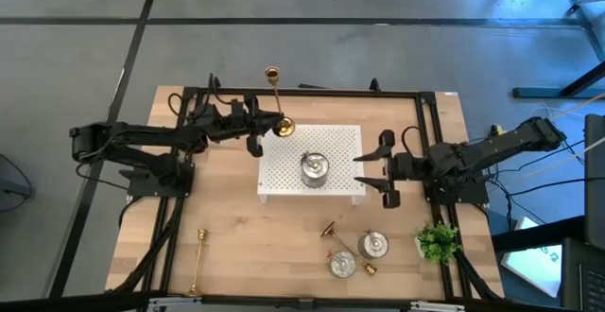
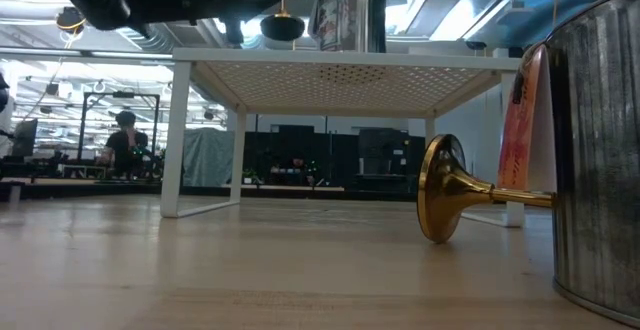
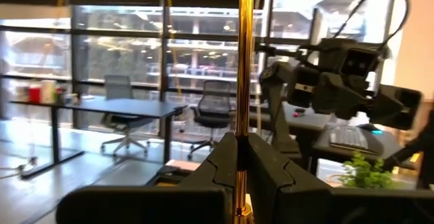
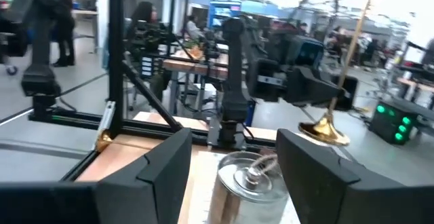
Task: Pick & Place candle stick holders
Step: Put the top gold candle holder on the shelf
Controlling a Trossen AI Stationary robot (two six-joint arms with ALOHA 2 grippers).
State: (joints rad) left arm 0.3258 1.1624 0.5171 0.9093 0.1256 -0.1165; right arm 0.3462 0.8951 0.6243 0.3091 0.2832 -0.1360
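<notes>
Landmark: the white perforated stand [image 1: 326, 137], standing on the wooden table [image 1: 236, 227] between the two arms.

Left pincer [image 1: 267, 123]: positioned at the stand's far left corner, fingers [image 3: 220, 166] closed tight on the stem of a gold candlestick [image 1: 277, 99]. In the left wrist view the stem runs straight up between the two dark fingers. The flared base sits at or just above the stand's corner; contact with the stand's top cannot be confirmed. The high view shows the stem leaning away from the stand's far edge.

Right pincer [image 1: 371, 170]: at the stand's right edge, fingers apart and holding nothing. The right wrist view shows the silver holder [image 4: 247, 176] between and beyond the two fingers, not gripped.

Items on the stand: one silver holder [image 1: 313, 168], upright near the middle of the top.

Items on the table, near side of the stand:
- A second gold candlestick [image 1: 198, 260], lying flat, well off the stand's near left corner.
- A third gold candlestick [image 1: 346, 248], lying on its side below the stand's near right corner; the low view shows its base [image 2: 440, 202] turned toward the stand.
- Two further silver holders, one [image 1: 342, 265] touching or just beside that candlestick, the other [image 1: 373, 246] just to its right.

Small green plant [image 1: 438, 243]: beyond the stand's near right corner, beside the right arm.
</notes>
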